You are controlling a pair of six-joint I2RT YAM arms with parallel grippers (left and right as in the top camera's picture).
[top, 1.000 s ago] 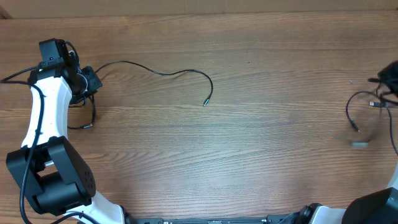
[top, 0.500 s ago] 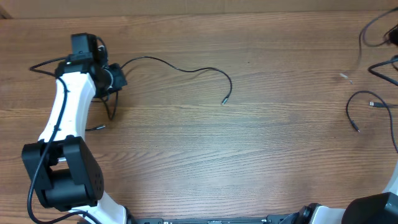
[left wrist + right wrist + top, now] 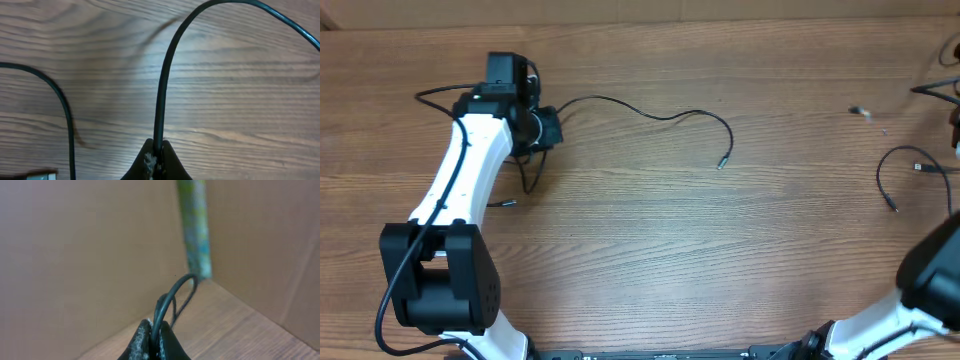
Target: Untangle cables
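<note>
Left end effector (image 3: 545, 128) has slid toward 3 o'clock, dragging its cable (image 3: 650, 112) across the surface (image 3: 620, 250), clamped shut on it. Right end effector (image 3: 155, 330) pinches a second cable (image 3: 172, 292), raised off the surface. A third cable (image 3: 885, 175) lies loose at 3 o'clock. The step is spreading the cords; next, probably, lay each down well apart.

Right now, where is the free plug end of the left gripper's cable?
In the overhead view the plug end is near the middle of the table, right of the left gripper, which pinches the cable.
</note>
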